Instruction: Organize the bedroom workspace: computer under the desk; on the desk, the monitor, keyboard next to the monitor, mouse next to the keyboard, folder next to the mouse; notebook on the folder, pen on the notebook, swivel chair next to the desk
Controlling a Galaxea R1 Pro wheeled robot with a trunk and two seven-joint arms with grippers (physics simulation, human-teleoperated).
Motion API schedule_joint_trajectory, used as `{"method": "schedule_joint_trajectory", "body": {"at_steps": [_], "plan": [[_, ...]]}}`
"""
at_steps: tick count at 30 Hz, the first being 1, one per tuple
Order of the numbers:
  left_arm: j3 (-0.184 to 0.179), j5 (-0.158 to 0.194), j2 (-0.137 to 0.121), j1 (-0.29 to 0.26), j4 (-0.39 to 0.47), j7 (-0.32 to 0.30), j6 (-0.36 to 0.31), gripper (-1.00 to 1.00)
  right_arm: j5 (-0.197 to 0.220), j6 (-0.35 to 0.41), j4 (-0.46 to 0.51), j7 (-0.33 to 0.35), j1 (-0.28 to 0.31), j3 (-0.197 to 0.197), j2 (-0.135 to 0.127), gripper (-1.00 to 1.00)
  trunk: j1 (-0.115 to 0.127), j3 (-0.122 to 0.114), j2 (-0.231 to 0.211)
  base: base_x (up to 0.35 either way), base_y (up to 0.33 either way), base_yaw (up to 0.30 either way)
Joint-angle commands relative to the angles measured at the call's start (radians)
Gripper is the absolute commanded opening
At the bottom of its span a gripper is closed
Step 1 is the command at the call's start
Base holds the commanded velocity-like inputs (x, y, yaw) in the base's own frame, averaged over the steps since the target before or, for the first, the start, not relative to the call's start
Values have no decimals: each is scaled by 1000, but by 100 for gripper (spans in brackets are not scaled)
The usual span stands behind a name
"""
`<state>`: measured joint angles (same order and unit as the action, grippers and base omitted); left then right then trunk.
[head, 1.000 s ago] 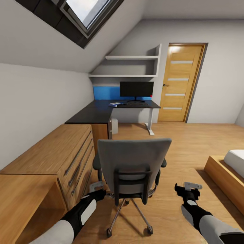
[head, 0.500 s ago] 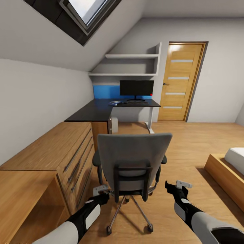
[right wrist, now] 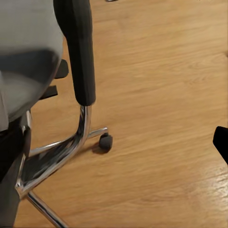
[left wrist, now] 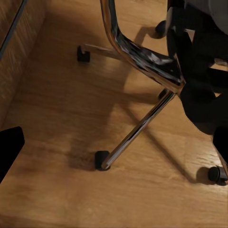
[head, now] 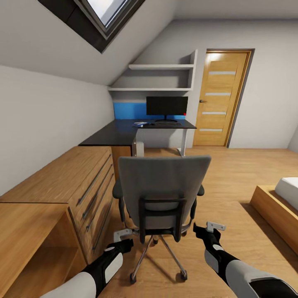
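Left claw: low behind the swivel chair, on its left side, near the chrome base; jaw state cannot tell. Right claw: low on the chair's right, apart from the armrest; cannot tell whether released or clenched. Nothing seen grasped by either.

Chair: back turned to the camera, standing on the wood floor between the light-wood drawer unit and the bed corner; well apart from the surface. Star base and castor visible in the left wrist view; castor and chrome arm support in the right wrist view.

Step in hand, judged: rolling the chair toward the surface. To do well: contact on both sides of the back, evenly, push low and straight so the castors track and the chair does not spin; steer clear of the drawer unit on the left; stop just beside the surface, short of the white leg.

Surface: black, L-shaped, under wall shelves. Monitor upright on it; keyboard in front of it; blue folder beside that, items on top too small to tell. Computer pale, underneath. Mouse not resolved.

Room: sloped ceiling with skylight, wooden door to the right.
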<state>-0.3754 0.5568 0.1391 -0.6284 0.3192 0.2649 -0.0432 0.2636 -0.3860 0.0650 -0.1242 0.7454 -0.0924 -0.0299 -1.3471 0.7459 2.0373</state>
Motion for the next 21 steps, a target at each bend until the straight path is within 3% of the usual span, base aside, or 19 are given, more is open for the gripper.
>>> {"method": "schedule_joint_trajectory", "body": {"at_steps": [1,10,21], "plan": [[-8,6,-1,0,2,8,-4,100,4,-3,0,-3,1,-9,0,100,-4,4,8,0,0,0],[-9,6,0,0,1,8,-4,100,-21,-7,-1,-1,-1,-9,7,100,-38,32,71,0,0,0],[-9,4,-4,0,1,7,-4,100,-24,-7,-23,39,-2,-11,16,100,-38,32,71,10,0,0]]}}
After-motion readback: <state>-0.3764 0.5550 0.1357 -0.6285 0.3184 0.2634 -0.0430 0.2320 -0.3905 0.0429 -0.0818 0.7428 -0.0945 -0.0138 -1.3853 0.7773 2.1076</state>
